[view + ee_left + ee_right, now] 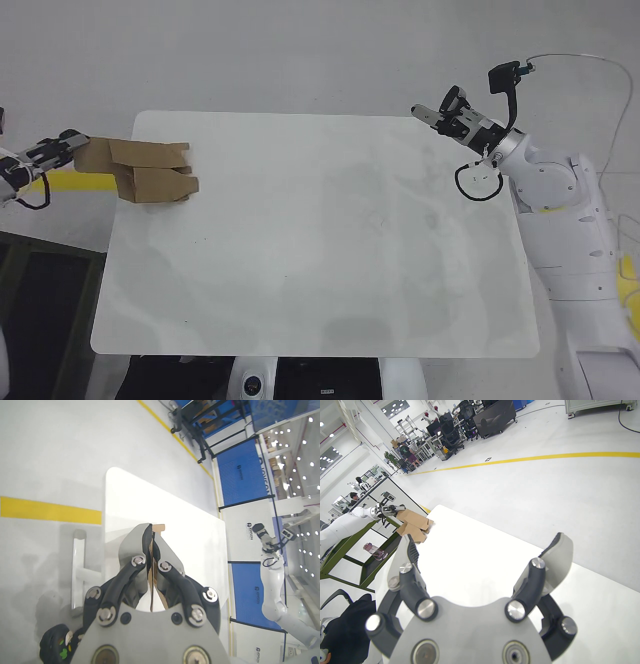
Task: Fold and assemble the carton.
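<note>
A flat brown carton (147, 170) hangs partly folded above the far left edge of the white table (320, 250), reaching out past it. My left gripper (72, 142) is shut on the carton's outer flap; the left wrist view shows the cardboard edge (151, 572) pinched between the pads. The carton (413, 525) and the left gripper (395, 509) also show far off in the right wrist view. My right gripper (428, 112) hovers open above the table's far right corner, its fingers (408, 547) spread wide with nothing between them.
The table's broad middle and near side hold nothing. Beyond the left edge stands a dark green frame (357, 540) with a pink bottle (373, 550). The table's white foot stands on the floor, far below the left gripper.
</note>
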{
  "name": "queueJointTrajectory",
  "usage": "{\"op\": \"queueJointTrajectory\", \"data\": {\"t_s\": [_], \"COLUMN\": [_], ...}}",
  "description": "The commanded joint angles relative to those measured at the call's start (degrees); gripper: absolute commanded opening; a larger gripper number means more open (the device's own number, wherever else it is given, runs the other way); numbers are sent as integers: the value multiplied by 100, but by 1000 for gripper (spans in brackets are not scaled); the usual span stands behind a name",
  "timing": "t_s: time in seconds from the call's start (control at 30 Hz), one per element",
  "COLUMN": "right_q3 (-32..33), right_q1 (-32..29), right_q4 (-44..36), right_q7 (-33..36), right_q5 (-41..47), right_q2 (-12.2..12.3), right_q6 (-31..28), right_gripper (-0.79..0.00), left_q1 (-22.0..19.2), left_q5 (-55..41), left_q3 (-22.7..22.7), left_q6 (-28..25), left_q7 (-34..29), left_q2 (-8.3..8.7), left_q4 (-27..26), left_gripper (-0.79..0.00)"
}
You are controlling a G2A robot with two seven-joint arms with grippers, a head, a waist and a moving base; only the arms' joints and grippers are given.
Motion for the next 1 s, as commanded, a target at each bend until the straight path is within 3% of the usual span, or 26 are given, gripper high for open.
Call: {"op": "queueJointTrajectory", "data": {"t_s": [0.0, 0.3, 0.6, 0.97], "right_q3": [0, 0, 0, 0], "right_q1": [0, 0, 0, 0], "right_q4": [0, 0, 0, 0], "right_q7": [0, 0, 0, 0], "right_q5": [0, 0, 0, 0], "right_q2": [0, 0, 0, 0], "right_q6": [0, 0, 0, 0], "right_gripper": [0, 0, 0, 0], "left_q1": [90, 130, -288, -759], "left_q5": [-372, -1305, -1416, -1360], "left_q3": [41, 455, 1274, 2151], "left_q6": [9, 81, 339, -129], "left_q7": [-7, -78, 289, 883], "left_q2": [4, -154, -561, -1063], "left_q4": [-338, -1345, -1826, -2079], "left_gripper": [-785, -785, -785, -785]}}
